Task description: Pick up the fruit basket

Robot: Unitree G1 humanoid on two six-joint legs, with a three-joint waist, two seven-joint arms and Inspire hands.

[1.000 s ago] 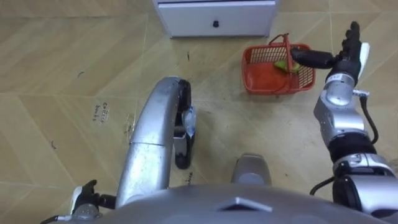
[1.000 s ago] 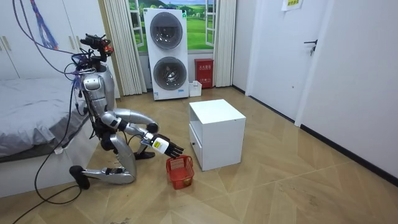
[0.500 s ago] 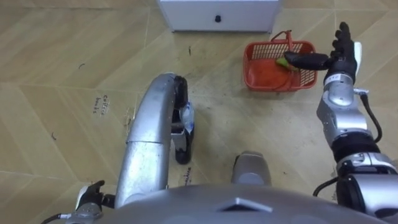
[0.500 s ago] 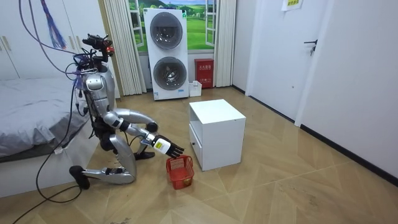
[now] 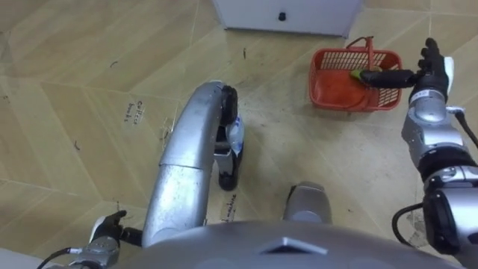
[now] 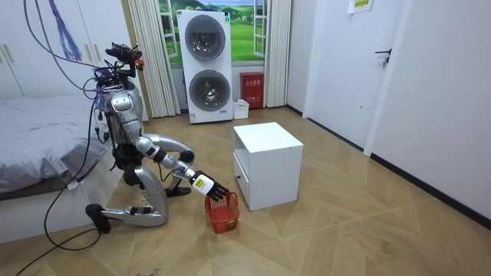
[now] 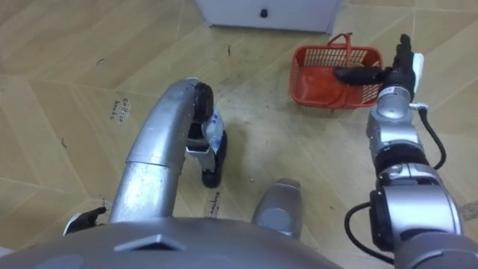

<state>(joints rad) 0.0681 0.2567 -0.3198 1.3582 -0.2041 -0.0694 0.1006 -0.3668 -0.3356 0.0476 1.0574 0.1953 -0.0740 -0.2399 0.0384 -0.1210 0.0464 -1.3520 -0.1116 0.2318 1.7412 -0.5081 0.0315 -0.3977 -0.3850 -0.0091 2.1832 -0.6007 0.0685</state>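
Note:
The red plastic fruit basket (image 5: 328,88) stands on the wooden floor in front of the white cabinet, its handle (image 5: 367,46) raised. A green-yellow fruit (image 5: 358,75) lies inside. My right hand (image 5: 432,69) is at the basket's right rim with fingers straight up and the thumb stretched left over the basket; it is open and holds nothing. Whether the thumb touches the rim I cannot tell. In the room view I kneel on the floor with that hand (image 6: 213,191) just above the basket (image 6: 223,214). My left hand (image 5: 104,233) hangs low at the lower left.
A white cabinet (image 5: 299,16) with a drawer knob stands just beyond the basket. My knee (image 5: 194,149) juts forward in the middle. In the room view a bed (image 6: 34,146) is behind me and stacked washing machines (image 6: 205,65) stand by the window.
My right hand has moved closer to the basket, still open. The head camera has shifted, so the whole floor scene sits further right in the picture.

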